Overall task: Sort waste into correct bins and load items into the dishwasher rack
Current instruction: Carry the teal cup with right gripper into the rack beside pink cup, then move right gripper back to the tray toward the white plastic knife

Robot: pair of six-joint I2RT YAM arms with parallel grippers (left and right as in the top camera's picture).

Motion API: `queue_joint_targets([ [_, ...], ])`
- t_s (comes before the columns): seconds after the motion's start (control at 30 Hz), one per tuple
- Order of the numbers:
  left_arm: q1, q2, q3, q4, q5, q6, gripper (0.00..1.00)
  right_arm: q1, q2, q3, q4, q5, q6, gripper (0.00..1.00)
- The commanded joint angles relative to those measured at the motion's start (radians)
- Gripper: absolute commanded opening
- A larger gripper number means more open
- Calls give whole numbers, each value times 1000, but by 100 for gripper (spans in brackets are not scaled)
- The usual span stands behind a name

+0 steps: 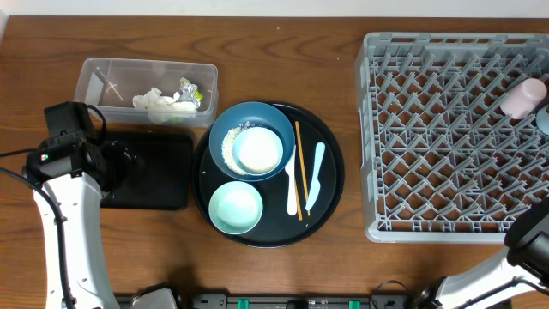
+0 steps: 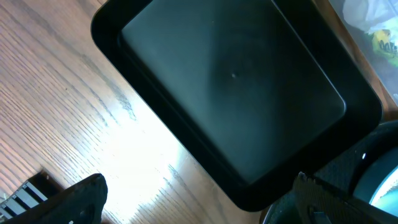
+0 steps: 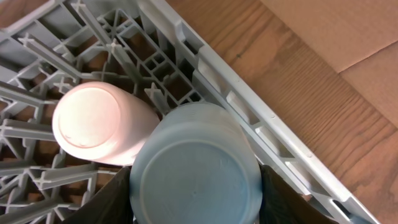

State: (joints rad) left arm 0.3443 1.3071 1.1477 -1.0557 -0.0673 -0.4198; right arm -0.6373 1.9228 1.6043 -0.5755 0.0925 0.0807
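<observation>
Light-blue cup (image 3: 196, 168) in rack (image 3: 249, 109), base (long axis too) toward camera

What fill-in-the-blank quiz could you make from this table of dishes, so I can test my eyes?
Counting the mint-green bowl, the large round black tray carries ___ bowls.
Counting the pale pink cup, the large square light-grey plastic rack holds ___ cups.
The right tool grips the upturned light-blue cup; the left tool hangs ___.
Missing words: three, two, open.
</observation>
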Motion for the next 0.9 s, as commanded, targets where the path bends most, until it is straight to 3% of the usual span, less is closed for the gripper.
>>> queue_joint_targets([
  [0.0,4,6,0,-6,-12,-8,96,-2,13,11,8,17,16,10],
  [0.07,4,6,0,-6,-12,-8,96,-5,13,11,8,16,16,11],
  [0.13,4,6,0,-6,-12,-8,96,-6,13,11,9,16,16,18],
  [0.23,4,6,0,-6,-12,-8,96,-6,13,11,12,16,16,68],
  [0.27,4,6,0,-6,-12,-8,96,-6,13,11,12,16,16,79],
  [0.37,4,6,0,-6,-12,-8,96,-6,13,11,11,15,16,94],
  [0.47,4,6,0,-6,-12,-8,96,-5,13,12,10,0,15,99],
  [0.87,4,6,0,-6,-12,-8,96,64,-118,12,-106,-165,-32,99],
])
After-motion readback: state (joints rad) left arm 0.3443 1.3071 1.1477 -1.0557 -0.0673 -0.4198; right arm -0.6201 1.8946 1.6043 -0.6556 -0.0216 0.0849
